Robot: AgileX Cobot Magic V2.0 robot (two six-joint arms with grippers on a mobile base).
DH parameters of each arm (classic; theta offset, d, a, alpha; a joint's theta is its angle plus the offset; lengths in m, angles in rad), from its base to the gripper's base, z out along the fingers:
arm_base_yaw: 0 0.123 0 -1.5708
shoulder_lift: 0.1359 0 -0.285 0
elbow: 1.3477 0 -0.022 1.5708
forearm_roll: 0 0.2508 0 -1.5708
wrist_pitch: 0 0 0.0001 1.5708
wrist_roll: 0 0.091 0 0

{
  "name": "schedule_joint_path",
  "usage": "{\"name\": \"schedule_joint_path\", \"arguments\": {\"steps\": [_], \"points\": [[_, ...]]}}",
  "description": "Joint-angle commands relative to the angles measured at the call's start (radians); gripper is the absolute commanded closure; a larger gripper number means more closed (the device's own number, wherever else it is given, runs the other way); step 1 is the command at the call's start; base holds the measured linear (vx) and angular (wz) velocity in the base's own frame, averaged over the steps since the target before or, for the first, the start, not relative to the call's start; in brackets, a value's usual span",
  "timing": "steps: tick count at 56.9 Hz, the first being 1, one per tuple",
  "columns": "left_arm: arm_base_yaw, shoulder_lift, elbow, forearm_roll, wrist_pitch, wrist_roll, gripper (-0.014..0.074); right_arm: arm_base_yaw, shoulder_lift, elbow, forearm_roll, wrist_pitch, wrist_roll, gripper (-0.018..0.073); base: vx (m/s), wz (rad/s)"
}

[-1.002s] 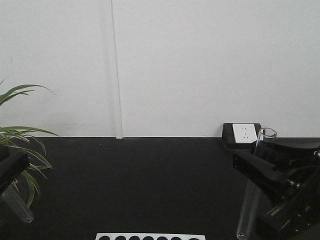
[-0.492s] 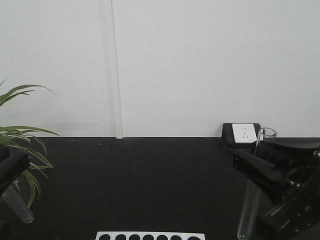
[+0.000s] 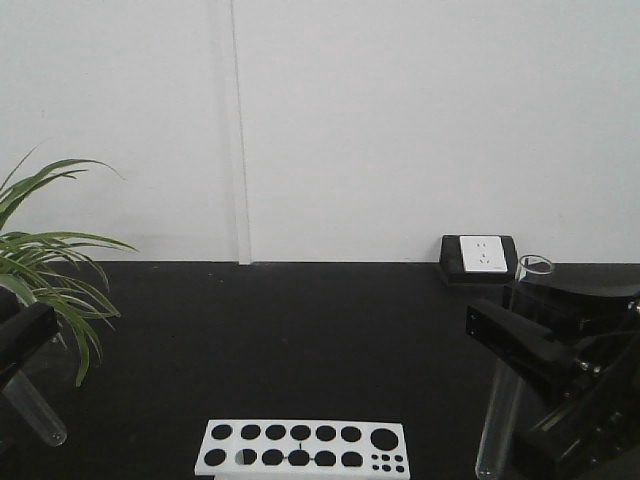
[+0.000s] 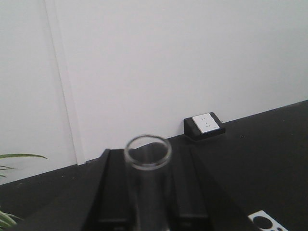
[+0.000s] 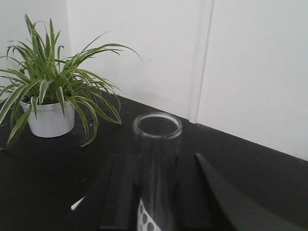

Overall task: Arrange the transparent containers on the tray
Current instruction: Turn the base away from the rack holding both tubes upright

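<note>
Finding 1, risks. Both tubes are smooth glass held by their upper part alone, with most of their length hanging unsupported. A quick swing or a hard stop could let either one slip through the pads or pivot in the grip. The white holed rack sits at 6 o'clock in the front view, low between my arms. A tube carried across at too shallow a height could strike it with its rounded bottom. The yellow tray appears in none of my views, so I cannot confirm the set-down place. Lowering blind risks a tube landing on the black table or on a rim. Round glass laid flat is also likely to roll.

Finding 2, tool state. My left gripper is closed around the left test tube, and my right gripper is closed around the right test tube. In both wrist views the fingers sit tight on either side of the glass.

Finding 3, position. Each tube stands near upright in its jaws, open rim toward 12 o'clock above the fingers and bottom toward 6 o'clock below. The left tube is at 8 o'clock in the front view and the right tube at 4 o'clock, well apart.
</note>
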Motion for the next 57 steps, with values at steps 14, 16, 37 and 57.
{"name": "schedule_joint_path", "arguments": {"steps": [14,16,37,57], "points": [[0.002,-0.005,-0.034,-0.009,-0.082,-0.003,0.0493,-0.007,-0.01,-0.028,-0.008,-0.083,-0.009,0.0358,-0.23,-0.02],[0.002,-0.005,-0.034,-0.009,-0.082,-0.003,0.0493,-0.007,-0.01,-0.028,-0.008,-0.083,-0.009,0.0358,-0.25,0.0],[0.002,-0.005,-0.034,-0.009,-0.082,-0.003,0.0493,-0.007,-0.01,-0.028,-0.008,-0.083,-0.009,0.0358,-0.28,0.08],[0.002,-0.005,-0.034,-0.009,-0.082,-0.003,0.0493,-0.007,-0.01,-0.028,-0.008,-0.083,-0.009,0.0358,-0.34,0.07]]}}
